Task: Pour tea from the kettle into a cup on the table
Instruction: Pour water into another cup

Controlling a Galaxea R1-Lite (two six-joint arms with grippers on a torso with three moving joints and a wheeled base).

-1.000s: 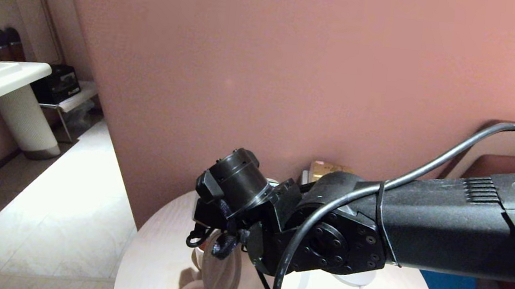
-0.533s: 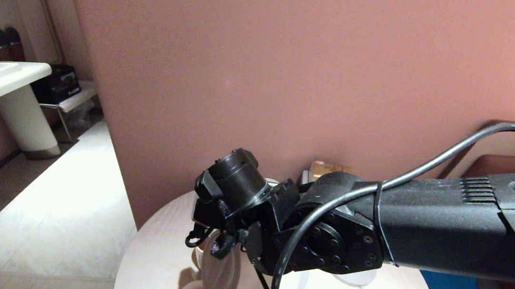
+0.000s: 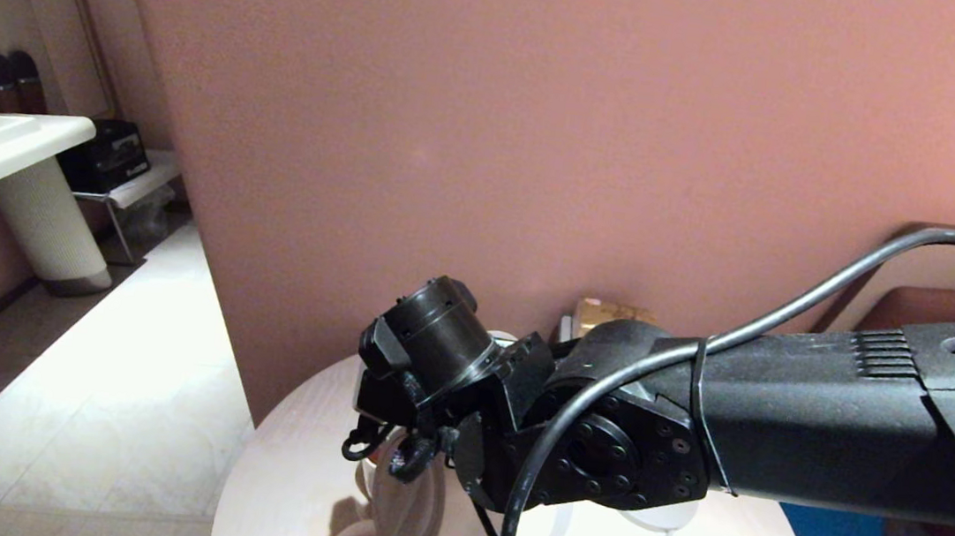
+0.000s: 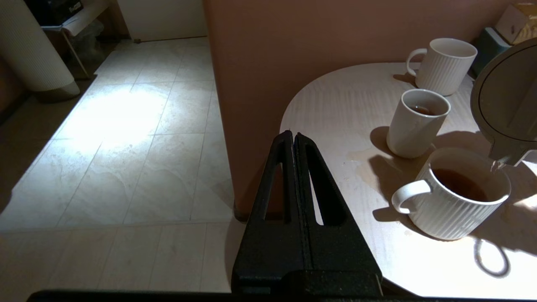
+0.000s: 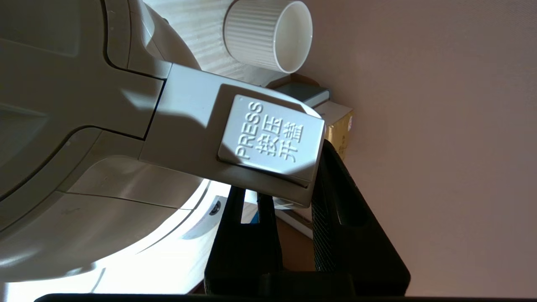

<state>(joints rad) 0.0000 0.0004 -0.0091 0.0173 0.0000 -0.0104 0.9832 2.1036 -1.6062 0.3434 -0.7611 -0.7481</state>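
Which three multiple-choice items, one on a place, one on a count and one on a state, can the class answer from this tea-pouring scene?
1. The spout of the kettle hangs over: A the plain tumbler; B the handled ribbed mug holding tea; C the far ribbed mug.
2. White drinking vessels on the table: A two; B three; C five.
3. The left gripper is: A shut on nothing; B shut on a cup; C wide open.
Key: 1 B, the spout sits just above that mug's rim. 2 B, that mug, the plain tumbler and the far ribbed mug stand there. 3 A, its fingers meet beside the table with nothing between them.
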